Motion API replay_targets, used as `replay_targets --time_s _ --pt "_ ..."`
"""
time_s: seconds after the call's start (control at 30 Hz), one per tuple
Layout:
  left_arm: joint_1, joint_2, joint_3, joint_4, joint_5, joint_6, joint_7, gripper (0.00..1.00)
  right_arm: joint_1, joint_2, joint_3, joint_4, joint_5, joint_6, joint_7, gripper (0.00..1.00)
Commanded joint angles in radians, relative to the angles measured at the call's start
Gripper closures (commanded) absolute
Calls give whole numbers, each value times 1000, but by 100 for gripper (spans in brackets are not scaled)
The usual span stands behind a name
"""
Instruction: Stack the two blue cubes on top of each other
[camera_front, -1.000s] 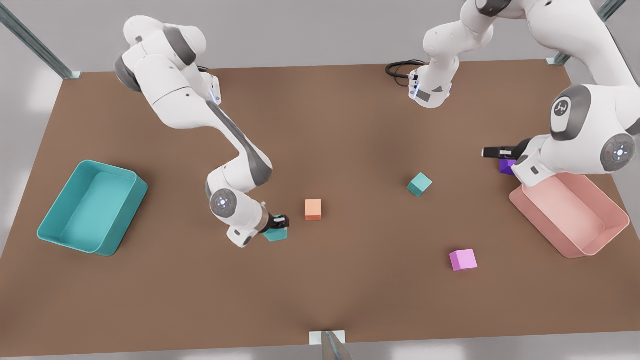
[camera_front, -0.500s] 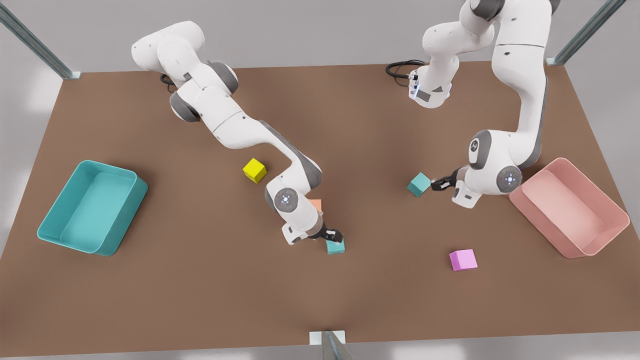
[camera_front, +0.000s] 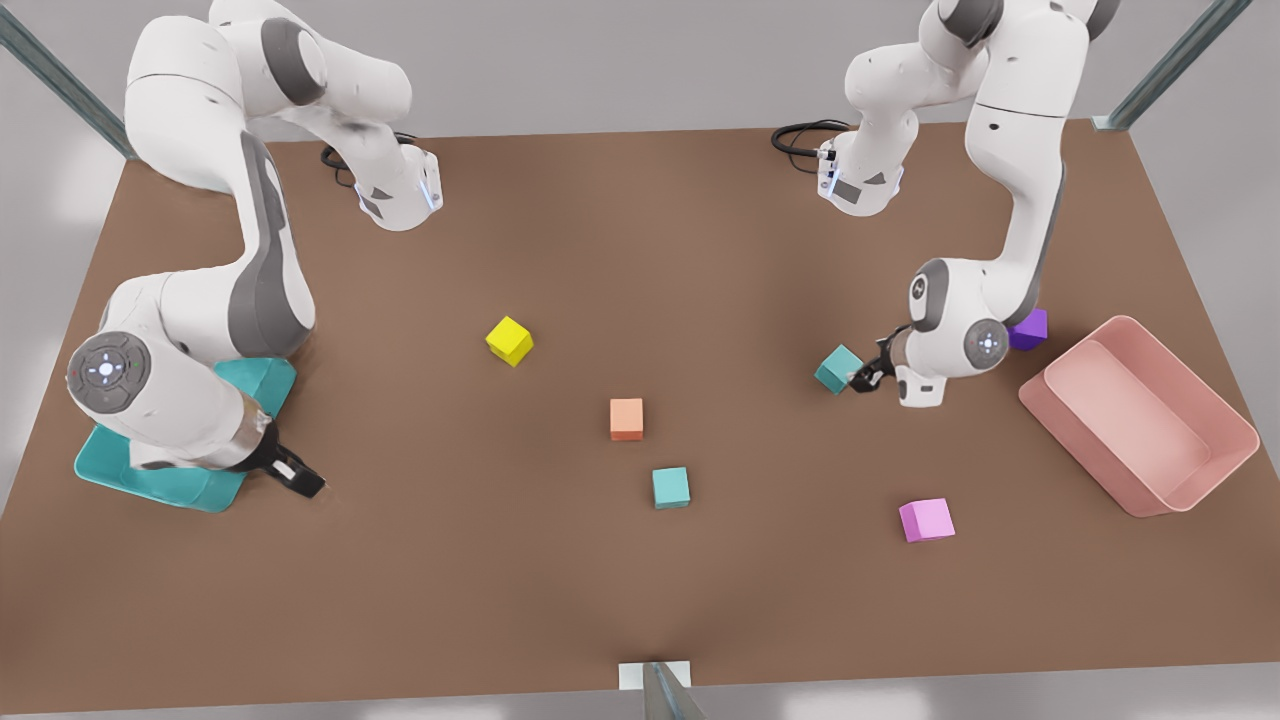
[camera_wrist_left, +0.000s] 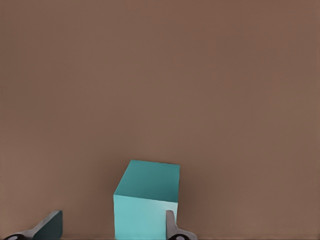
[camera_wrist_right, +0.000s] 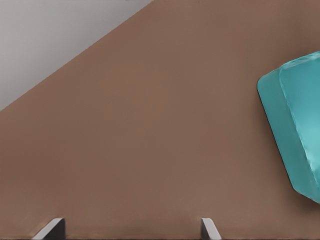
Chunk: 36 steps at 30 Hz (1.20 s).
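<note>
Left gripper (camera_front: 858, 378) at right of the front view, fingers (camera_wrist_left: 171, 227) spread beside one teal cube (camera_front: 838, 369), not clamped, right gripper (camera_front: 300, 482) at lower left by the teal bin (camera_front: 165, 482), fingers apart, second teal cube (camera_front: 671, 487) free mid-table.

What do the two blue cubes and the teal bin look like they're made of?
Both look like plain simulated solids. The blue cube at the left gripper and the blue cube lying free mid-table have flat, matte teal faces with no grain or glare, perhaps painted wood or foam. The teal bin by the right gripper has thin, rounded, faintly glossy walls, suggesting moulded plastic.
</note>
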Motion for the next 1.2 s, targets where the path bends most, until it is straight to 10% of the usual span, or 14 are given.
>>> replay_targets --time_s 0.0,0.23,0.93,0.97,1.17 --pt "-7 -1 -1 -3 -64 80 58 0 -9 -132 0 -97 -22 -193 -835 0" --pt "-32 5 -1 -12 -110 123 70 0 -37 -321 -15 -350 27 -22 -843 0" --pt "-32 123 -1 -53 -110 212 282 0 -26 -312 -9 -356 27 -30 -817 0" --pt "-32 123 -1 -53 -112 211 282 26 -26 -312 -9 -356 27 -30 -817 0" --pt "-29 104 -1 -43 -110 204 283 32 -26 -312 -9 -356 27 -31 -817 0"
